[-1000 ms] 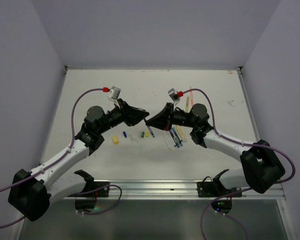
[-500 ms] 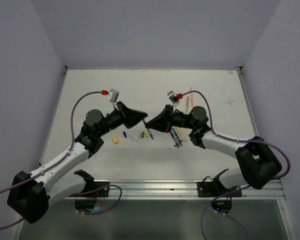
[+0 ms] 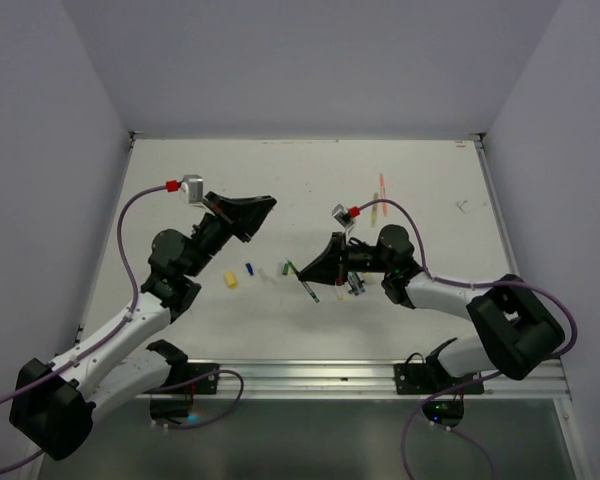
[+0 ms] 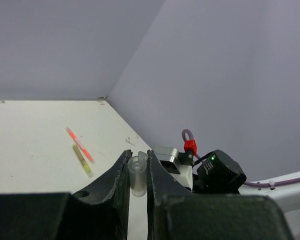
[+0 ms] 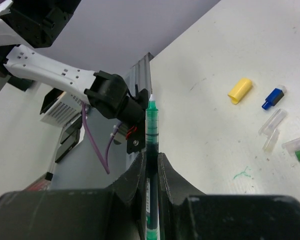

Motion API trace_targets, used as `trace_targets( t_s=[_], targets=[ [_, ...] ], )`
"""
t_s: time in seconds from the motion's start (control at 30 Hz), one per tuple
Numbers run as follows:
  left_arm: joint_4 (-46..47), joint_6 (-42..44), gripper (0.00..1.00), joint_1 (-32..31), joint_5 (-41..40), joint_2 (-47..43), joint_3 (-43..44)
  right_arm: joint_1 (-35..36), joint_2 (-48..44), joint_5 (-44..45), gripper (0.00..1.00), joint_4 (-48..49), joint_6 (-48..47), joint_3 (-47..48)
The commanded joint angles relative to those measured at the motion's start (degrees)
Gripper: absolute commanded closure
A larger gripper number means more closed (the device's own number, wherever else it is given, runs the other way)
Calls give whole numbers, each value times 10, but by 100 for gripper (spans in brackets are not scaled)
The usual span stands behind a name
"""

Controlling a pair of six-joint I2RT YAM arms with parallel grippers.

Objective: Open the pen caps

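L claw clamped on clear cap; R claw gripping uncapped green pen. Yellow cap, blue cap loose on bench.

Nothing legible anywhere: no lettering, number or brand in any view. The green pen stands close in the right wrist view and its barrel reads blank. The yellow cap right of it and the clear cap look plain too.

A white table was enclosed on three sides by pale grey walls. An aluminium rail was fixed along its near edge.
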Motion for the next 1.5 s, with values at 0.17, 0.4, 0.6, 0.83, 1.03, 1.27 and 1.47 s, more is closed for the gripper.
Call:
trace_targets(
  t_s=[0.17, 0.4, 0.6, 0.83, 1.03, 1.27, 1.47],
  targets=[
    [-80, 47, 100, 2, -43, 18, 77, 0, -39, 66, 100, -101, -68, 1],
    [-332, 27, 100, -7, -57, 107, 133, 11, -69, 326, 100, -463, -216, 87],
    [-506, 10, 100, -69, -137, 224, 212, 43, -26, 452, 100, -547, -208, 123],
    [-587, -18, 100, -112, -172, 326, 275, 86, 43, 546, 100, -560, -172, 142],
    [-606, -26, 100, -130, -183, 398, 305, 90, 72, 617, 100, -552, -149, 144],
    [-619, -24, 96, -142, -184, 457, 332, 90, 74, 655, 100, -562, -131, 141],
    [-638, -23, 90, -146, -201, 497, 352, 90, 39, 627, 82, -536, -131, 125]
  ],
)
